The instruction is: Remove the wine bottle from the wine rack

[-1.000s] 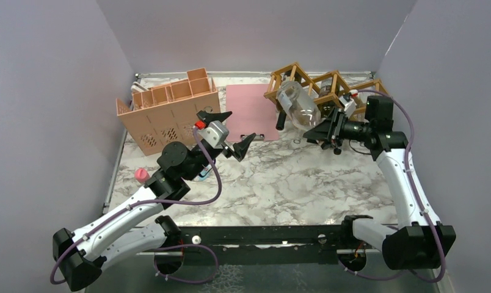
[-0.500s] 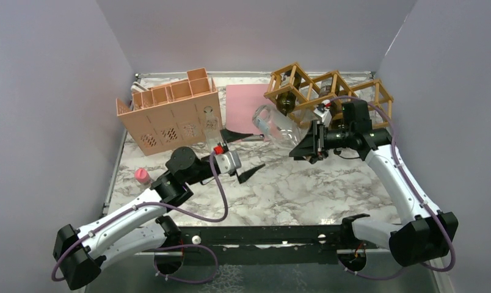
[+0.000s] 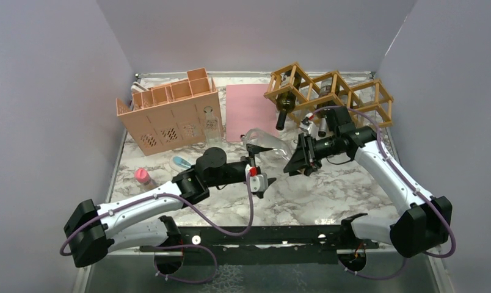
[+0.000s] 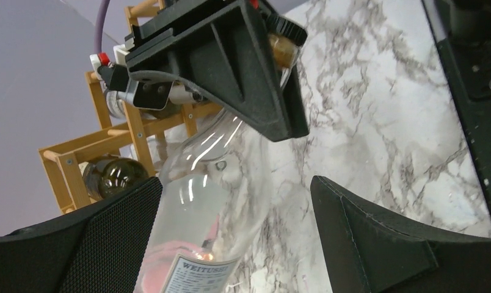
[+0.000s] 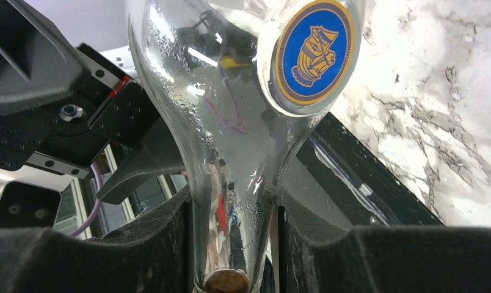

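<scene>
my right gripper [image 3: 299, 159] is clamped on the neck of the clear wine bottle [image 3: 264, 140], cork end between the fingers, so the heavy body sticks out toward the left arm. the bottle is out of the wooden wine rack [image 3: 328, 91] and well apart from it, held over the marble table [image 3: 334, 189] near its middle; a dark bottle [image 3: 284, 104] lies in one rack cell. my left gripper [image 3: 257, 176] stands wide open, not yet around the glass body, holding nothing, on its way, i judge, to take the weight.

The wine bottle [image 4: 212, 207] is glossy clear glass, the wine rack [image 4: 137, 137] bare wood.
</scene>
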